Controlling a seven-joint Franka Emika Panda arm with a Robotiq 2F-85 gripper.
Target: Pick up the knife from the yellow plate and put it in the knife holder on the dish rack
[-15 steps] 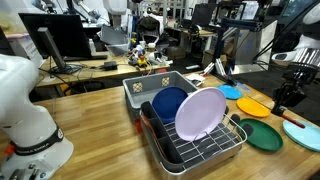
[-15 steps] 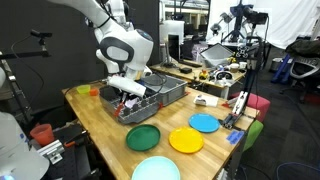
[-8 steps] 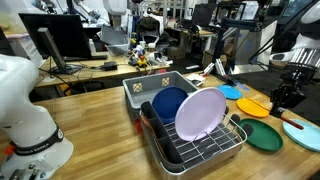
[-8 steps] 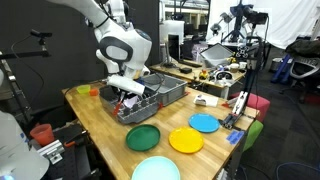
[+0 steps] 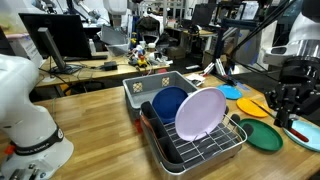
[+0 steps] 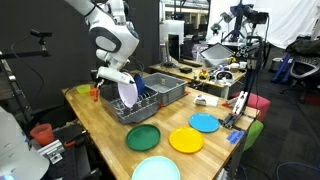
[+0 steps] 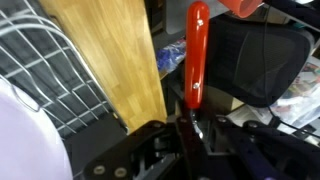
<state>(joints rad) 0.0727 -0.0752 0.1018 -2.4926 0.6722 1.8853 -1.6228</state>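
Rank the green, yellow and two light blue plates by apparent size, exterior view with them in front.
Nearest light blue plate, helped by nearness
green plate and yellow plate alike
farther light blue plate

- Beside the gripper and its clamped thin red-handled metal knife: strip of bare wooden tabletop, open.
- Beyond that strip: silver wire dish rack and upright round lilac plate block.
- Opposite side: table edge.

You see a metal knife with a glossy, smooth orange-red handle, a shiny silver metal-wire dish rack, and a smooth wooden table with a light sheen.
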